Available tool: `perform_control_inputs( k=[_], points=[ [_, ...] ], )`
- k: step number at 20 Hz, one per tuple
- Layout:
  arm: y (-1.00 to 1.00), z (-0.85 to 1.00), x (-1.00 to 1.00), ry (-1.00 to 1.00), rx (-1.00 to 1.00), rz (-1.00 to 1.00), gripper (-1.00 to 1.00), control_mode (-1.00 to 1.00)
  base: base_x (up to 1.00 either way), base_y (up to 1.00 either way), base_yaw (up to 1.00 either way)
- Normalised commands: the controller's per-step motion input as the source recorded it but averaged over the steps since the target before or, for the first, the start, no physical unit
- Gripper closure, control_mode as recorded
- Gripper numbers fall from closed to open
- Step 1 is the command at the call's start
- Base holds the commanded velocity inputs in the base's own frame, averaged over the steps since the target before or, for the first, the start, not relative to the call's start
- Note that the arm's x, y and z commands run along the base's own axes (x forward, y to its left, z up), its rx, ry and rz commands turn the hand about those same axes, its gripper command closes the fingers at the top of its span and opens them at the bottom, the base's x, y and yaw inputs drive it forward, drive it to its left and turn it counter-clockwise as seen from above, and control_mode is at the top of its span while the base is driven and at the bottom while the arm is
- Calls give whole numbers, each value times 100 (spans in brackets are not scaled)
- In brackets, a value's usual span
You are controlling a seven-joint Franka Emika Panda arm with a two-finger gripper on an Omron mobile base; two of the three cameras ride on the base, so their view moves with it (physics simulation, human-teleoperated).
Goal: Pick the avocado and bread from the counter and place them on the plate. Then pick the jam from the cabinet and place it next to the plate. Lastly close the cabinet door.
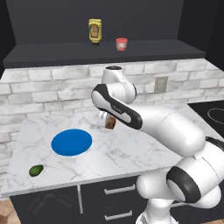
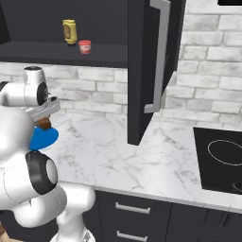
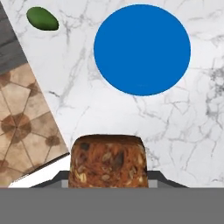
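Note:
My gripper [image 1: 108, 119] is shut on the bread [image 1: 110, 124], a brown seeded chunk held above the counter [image 1: 131, 148] just right of the blue plate [image 1: 71, 142]. In the hand view the bread [image 3: 107, 162] sits between the fingers, with the plate [image 3: 142, 49] ahead and bare. The avocado [image 1: 36, 170] lies on the counter near its front left corner, also seen as a green oval [image 3: 42, 19]. The red jam [image 1: 121, 43] stands on the shelf of the cabinet [image 1: 105, 56]. The cabinet door [image 2: 144, 71] hangs open.
A tall yellow bottle [image 1: 95, 31] stands left of the jam. The open door juts out over the counter's right half, its bar handle [image 2: 158, 56] facing outward. A black cooktop [image 2: 222, 156] lies at the far right. Tiled floor [image 3: 22, 127] shows past the counter edge.

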Motion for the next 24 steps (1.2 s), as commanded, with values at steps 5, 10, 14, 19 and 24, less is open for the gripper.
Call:
perform_control_inputs(
  k=[5,10,14,19,24],
  points=[
    [53,-13,0,1,0,3,100,-100,0,0,0],
    [41,-22,1,0,0,0,100,-100,0,0,0],
    [40,-29,17,0,0,0,100,-100,0,0,0],
    [37,-30,19,0,0,0,100,-100,0,0,0],
    [37,-28,27,0,-1,0,100,-100,0,0,0]
  ],
)
